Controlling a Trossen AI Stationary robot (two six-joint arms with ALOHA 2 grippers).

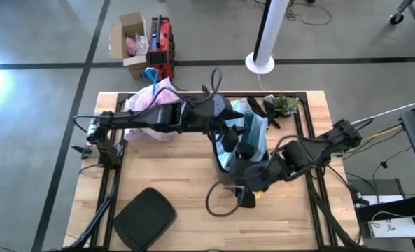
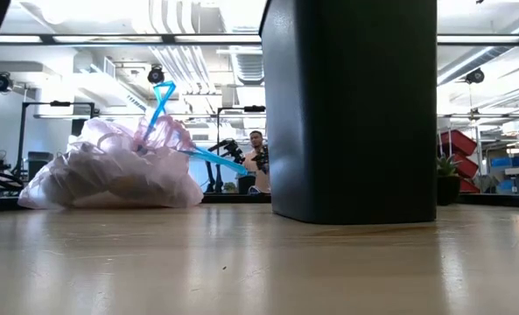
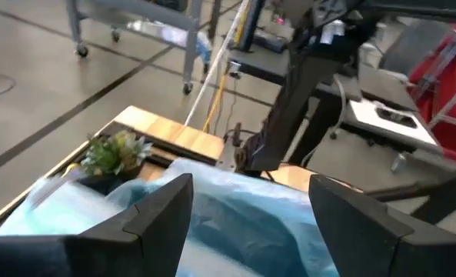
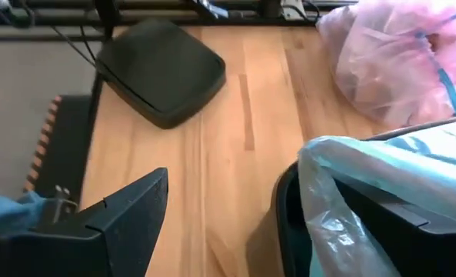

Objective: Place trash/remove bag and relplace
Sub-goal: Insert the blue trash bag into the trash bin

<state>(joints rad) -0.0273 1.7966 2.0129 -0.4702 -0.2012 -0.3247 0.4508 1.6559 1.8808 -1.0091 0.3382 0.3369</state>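
Note:
The pinkish bag (image 1: 151, 105), bulging and tied with a blue drawstring (image 2: 158, 105), rests on its underside at the table's far left; the trash is hidden. A black bin (image 1: 224, 159) stands mid-table with a light blue plastic bag (image 1: 252, 133) over its top. My left gripper (image 3: 251, 183) reaches in from the left, above the bin, open, with the blue plastic (image 3: 235, 223) below and between its fingers. My right gripper (image 4: 251, 181) is at the bin's near side, open and pointing toward the table's left. My left gripper's fingers stand on either side of the light blue bag's top; whether they touch it I cannot tell. My right gripper has the light blue bag's edge (image 4: 343, 192) draped over one finger beside the bin's rim (image 4: 285, 215); its other finger (image 4: 135, 208) is bare over the table.
A black lid (image 1: 144, 217) lies at the table's near left corner. A small plant (image 1: 284, 105) sits at the far right, behind the bin. Bare wood lies between the lid, the bin and the pinkish bag. People and equipment show in the room beyond.

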